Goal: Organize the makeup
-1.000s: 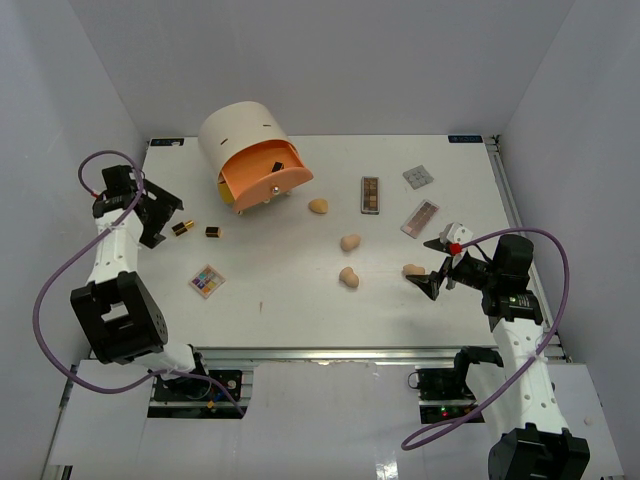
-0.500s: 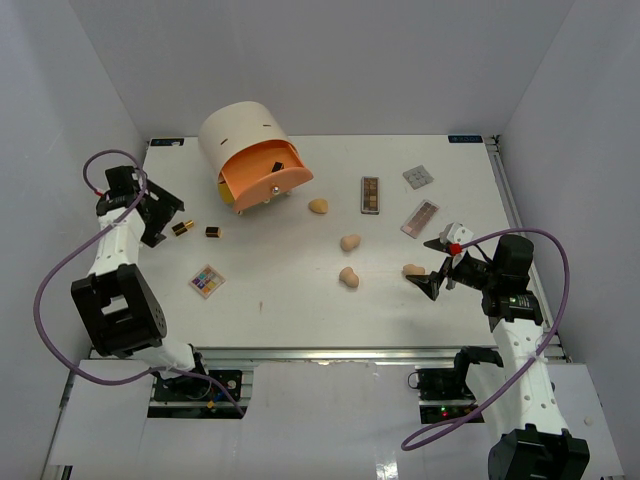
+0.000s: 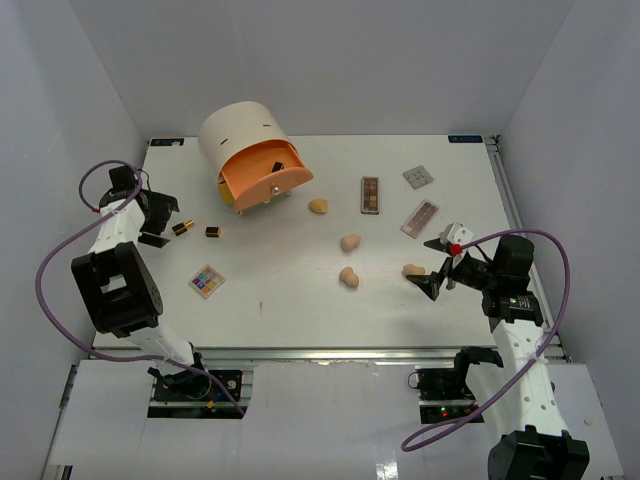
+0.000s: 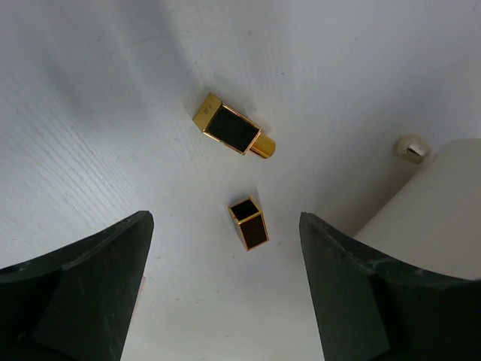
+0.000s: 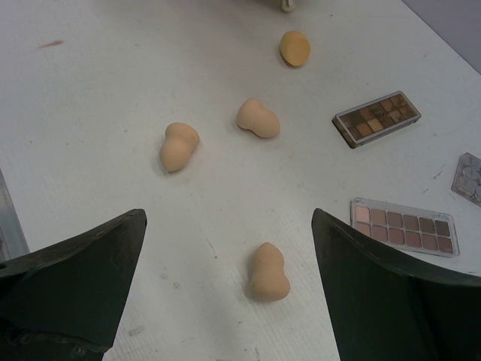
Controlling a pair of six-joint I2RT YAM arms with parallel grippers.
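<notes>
My left pincer (image 3: pixel 165 224) stands wide open, holding nothing. A dark, gold-edged lipstick tube (image 4: pixel 229 134) and a smaller dark piece (image 4: pixel 248 222) lie on the white table (image 3: pixel 280 300) at twelve o'clock from it. My right pincer (image 5: pixel 227 226) is also spread wide and empty. One tan sponge (image 5: pixel 268 272) lies near its fingertips, with the other sponges (image 5: pixel 258 118) around twelve o'clock. A brown palette (image 5: pixel 376 118) lies at two o'clock and a pink palette (image 5: pixel 404 227) at three.
</notes>
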